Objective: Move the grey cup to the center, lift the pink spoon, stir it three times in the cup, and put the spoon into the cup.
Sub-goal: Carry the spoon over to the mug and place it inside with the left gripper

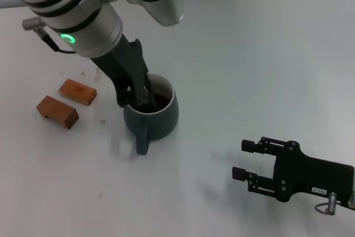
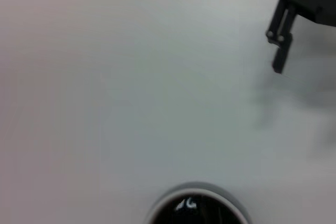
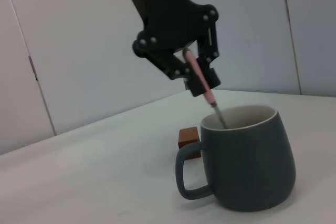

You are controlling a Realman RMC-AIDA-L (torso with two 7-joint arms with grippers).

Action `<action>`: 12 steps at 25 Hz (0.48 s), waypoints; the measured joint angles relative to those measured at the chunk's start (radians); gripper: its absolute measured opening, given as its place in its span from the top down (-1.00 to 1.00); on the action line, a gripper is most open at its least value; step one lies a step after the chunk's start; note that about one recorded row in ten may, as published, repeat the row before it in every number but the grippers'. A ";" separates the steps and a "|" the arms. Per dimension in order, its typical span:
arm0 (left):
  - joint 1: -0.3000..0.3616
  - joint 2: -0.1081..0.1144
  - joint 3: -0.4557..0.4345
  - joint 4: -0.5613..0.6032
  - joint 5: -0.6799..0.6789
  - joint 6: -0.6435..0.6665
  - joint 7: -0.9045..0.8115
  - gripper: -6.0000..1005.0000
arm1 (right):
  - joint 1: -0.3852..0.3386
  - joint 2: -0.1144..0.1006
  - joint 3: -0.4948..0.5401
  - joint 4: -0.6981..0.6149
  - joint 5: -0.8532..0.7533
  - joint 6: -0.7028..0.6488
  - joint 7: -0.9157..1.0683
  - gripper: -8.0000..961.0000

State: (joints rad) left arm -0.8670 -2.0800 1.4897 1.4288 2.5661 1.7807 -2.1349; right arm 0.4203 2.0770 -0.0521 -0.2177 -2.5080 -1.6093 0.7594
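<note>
Underneath, white table [image 1: 249, 54], pale panelled wall [image 3: 79, 51] behind.

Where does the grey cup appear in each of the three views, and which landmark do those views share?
Head view: the grey cup stands left of centre, under the left hand.
Left wrist view: only its rim shows at the bottom edge.
Right wrist view: it sits at lower right, handle facing left.
Shared landmark: the white table.

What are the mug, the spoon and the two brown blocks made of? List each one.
Grey cup: probably glazed ceramic; smooth blue-grey body with soft sheen, pale rim.
Pink spoon, held by the left gripper: pink handle looks plastic, thin grey shaft looks metal.
Brown blocks: likely wood; matte orange-brown, square edges.
</note>
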 joint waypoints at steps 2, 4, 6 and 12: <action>0.001 0.000 0.004 -0.003 0.003 -0.022 -0.002 0.67 | 0.000 0.000 0.000 0.000 0.000 0.000 0.000 -0.37; 0.002 0.000 0.005 -0.005 0.007 -0.036 -0.005 0.67 | 0.000 0.000 0.000 0.000 0.000 0.000 0.000 -0.37; 0.004 0.000 0.005 -0.004 0.024 -0.049 -0.010 0.66 | 0.000 0.000 0.000 0.000 0.000 0.000 0.000 -0.37; 0.005 0.000 0.000 0.000 0.093 -0.047 -0.022 0.65 | 0.000 0.000 0.000 0.000 0.000 0.000 0.000 -0.37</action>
State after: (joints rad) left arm -0.8619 -2.0795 1.4901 1.4290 2.6591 1.7337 -2.1571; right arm 0.4203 2.0770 -0.0521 -0.2177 -2.5081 -1.6090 0.7593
